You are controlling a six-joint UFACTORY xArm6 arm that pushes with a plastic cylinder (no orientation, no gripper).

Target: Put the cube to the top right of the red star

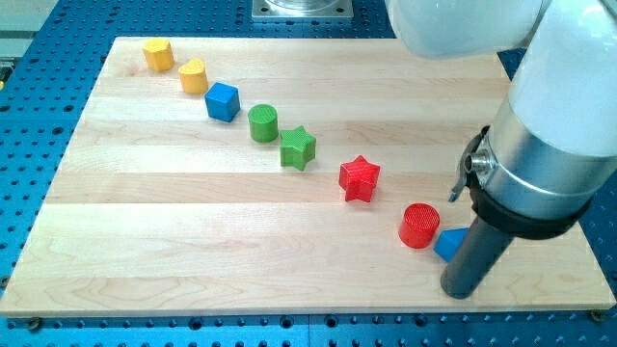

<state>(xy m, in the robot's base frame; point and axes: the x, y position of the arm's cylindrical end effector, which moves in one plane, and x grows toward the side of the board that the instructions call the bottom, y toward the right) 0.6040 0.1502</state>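
Note:
The blue cube [222, 101] sits in the upper left part of the wooden board, third in a diagonal row of blocks. The red star [360, 178] lies near the board's middle, down and right of the cube. Between them stand a green cylinder [263, 123] and a green star [298, 148]. My tip [461, 291] rests near the board's bottom right, far from the cube and right of the star. It touches or nearly touches a small blue block [449, 244], partly hidden behind the rod.
A yellow block [158, 54] and a yellow heart-like block [194, 75] lie at the top left. A red cylinder [419, 225] stands just left of the rod. The arm's white and grey body [549, 125] covers the board's right side. The board's bottom edge [289, 314] is close below the tip.

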